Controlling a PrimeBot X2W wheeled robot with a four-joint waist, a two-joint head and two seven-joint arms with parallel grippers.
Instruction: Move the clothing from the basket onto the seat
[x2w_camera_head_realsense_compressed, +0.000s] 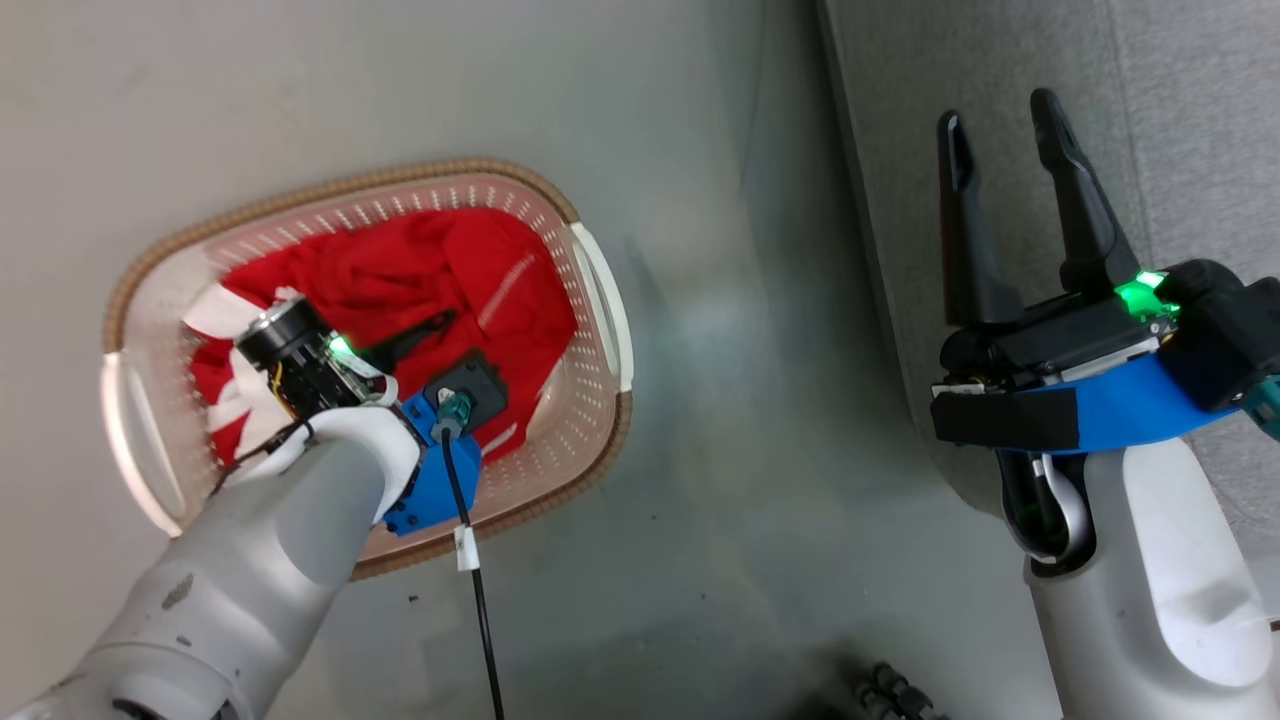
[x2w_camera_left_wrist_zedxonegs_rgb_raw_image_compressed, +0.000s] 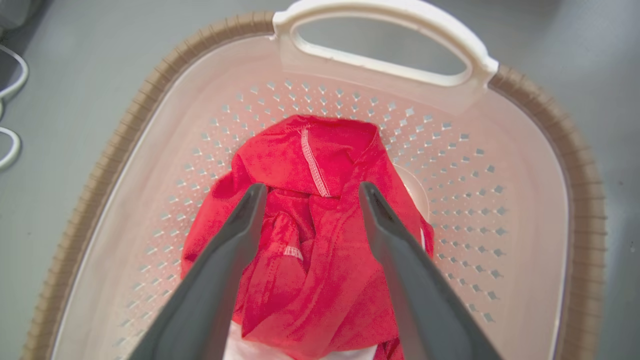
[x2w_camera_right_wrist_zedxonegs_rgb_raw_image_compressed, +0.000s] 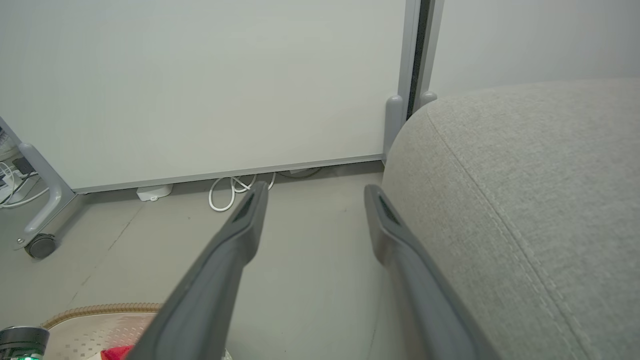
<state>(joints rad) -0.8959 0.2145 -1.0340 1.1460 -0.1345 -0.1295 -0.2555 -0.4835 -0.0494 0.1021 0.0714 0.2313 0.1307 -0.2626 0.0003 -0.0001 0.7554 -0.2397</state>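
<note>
Left pincer (x2w_camera_left_wrist_zedxonegs_rgb_raw_image_compressed: 312, 187) (fingers spread) hangs over the clothing (x2w_camera_left_wrist_zedxonegs_rgb_raw_image_compressed: 280, 160), perhaps touching.

We saw a grey floor (x2w_camera_right_wrist_zedxonegs_rgb_raw_image_compressed: 310, 270), a pale wall panel (x2w_camera_right_wrist_zedxonegs_rgb_raw_image_compressed: 200, 85), a white cable (x2w_camera_right_wrist_zedxonegs_rgb_raw_image_compressed: 227, 192) coiled at the panel's foot, and a caster wheel (x2w_camera_right_wrist_zedxonegs_rgb_raw_image_compressed: 40, 246) under a grey frame leg (x2w_camera_right_wrist_zedxonegs_rgb_raw_image_compressed: 52, 204).

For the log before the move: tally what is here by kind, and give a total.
basket: 1
heap of red clothing: 1 (how many garments it holds cannot be told)
seat: 1
pincers: 2, the left pincer and the right pincer, both open
total: 5
</note>
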